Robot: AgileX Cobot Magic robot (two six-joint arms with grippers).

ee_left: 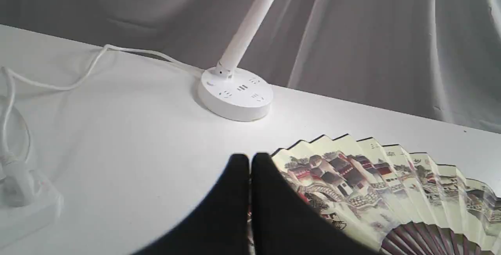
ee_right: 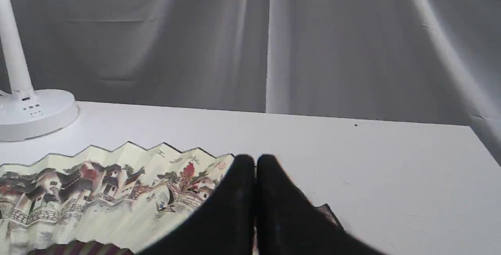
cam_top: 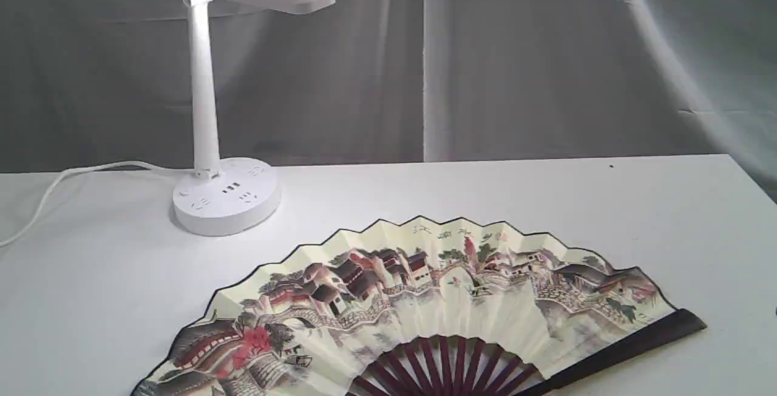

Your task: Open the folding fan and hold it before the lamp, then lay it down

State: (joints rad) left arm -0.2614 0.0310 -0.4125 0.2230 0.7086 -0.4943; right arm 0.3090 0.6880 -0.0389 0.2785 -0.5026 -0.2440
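Exterior view showing folding fan (cam_top: 437, 299) lying open, flat nr worktop's (cam_top: 485, 195) front edge, lamp (cam_top: 203, 98) nr back-left corner; L gripper (ee_left: 249, 159), R gripper (ee_right: 255, 160) pressed together, empty; prob finishing lay-down, next needing arms clearing w/o snagging leaf.

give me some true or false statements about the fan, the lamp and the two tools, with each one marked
1. The folding fan lies spread open on the table. True.
2. The lamp lies tipped on its side. False: it stands upright on its round base.
3. The left tool is shut. True.
4. The right tool grips the fan's guard. False: it is shut with nothing between its fingers.
5. A white cord runs from the lamp's base. True.
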